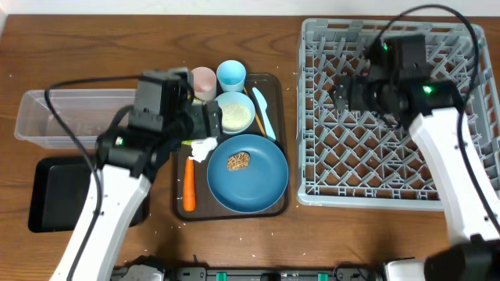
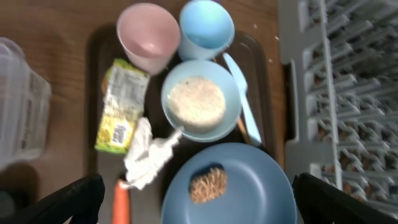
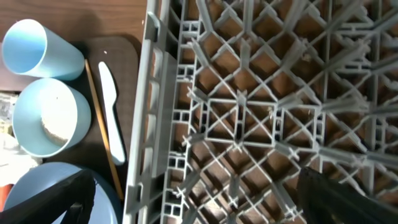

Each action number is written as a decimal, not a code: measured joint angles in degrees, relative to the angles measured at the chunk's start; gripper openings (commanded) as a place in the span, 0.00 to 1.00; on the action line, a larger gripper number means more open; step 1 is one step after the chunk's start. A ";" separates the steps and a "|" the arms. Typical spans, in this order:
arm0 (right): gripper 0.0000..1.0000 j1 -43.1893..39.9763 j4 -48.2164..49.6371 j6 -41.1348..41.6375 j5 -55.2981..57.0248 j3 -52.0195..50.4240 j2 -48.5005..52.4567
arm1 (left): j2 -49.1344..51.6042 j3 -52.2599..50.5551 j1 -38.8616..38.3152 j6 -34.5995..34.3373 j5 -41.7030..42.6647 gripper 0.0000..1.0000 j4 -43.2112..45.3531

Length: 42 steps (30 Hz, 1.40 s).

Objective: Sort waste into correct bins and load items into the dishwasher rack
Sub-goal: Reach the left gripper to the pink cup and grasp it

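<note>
Left gripper (image 2: 199, 205) is spread wide, its two dark fingers far apart at the bottom corners of the wrist view. Nothing is between them. It hangs over the brown serving tray (image 2: 98, 68) and touches none of the load. Right gripper (image 3: 199, 202) is just as wide, poised above the grid of the dishwasher rack (image 1: 367, 199) and gripping nothing.

On the tray, the pink cup (image 2: 148, 34) and light blue cup (image 2: 206, 28) stand side by side at the far edge. The light blue bowl (image 2: 231, 93) sits just in front of them, and the dark blue plate (image 1: 262, 183) carries the brown crumbs (image 1: 239, 161).

The left wrist camera picks out the yellow-green wrapper (image 2: 121, 106) and the tissue (image 2: 146, 155) beside the bowl; from overhead the arm hides the wrapper. The light blue utensil (image 2: 245, 106) lies along the tray's right side. The right wrist view shows a wooden chopstick (image 3: 102, 134) between the utensil and the bowl.

Only the overhead view gives the whole carrot (image 1: 188, 187) at the tray's left edge. It also shows the clear box (image 1: 47, 117) and the black tray (image 1: 62, 195) to the left.
</note>
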 measured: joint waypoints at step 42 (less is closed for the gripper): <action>0.79 8.13 -5.27 0.02 0.42 3.63 1.40 | 41.72 17.25 9.62 -1.49 -4.46 0.28 10.71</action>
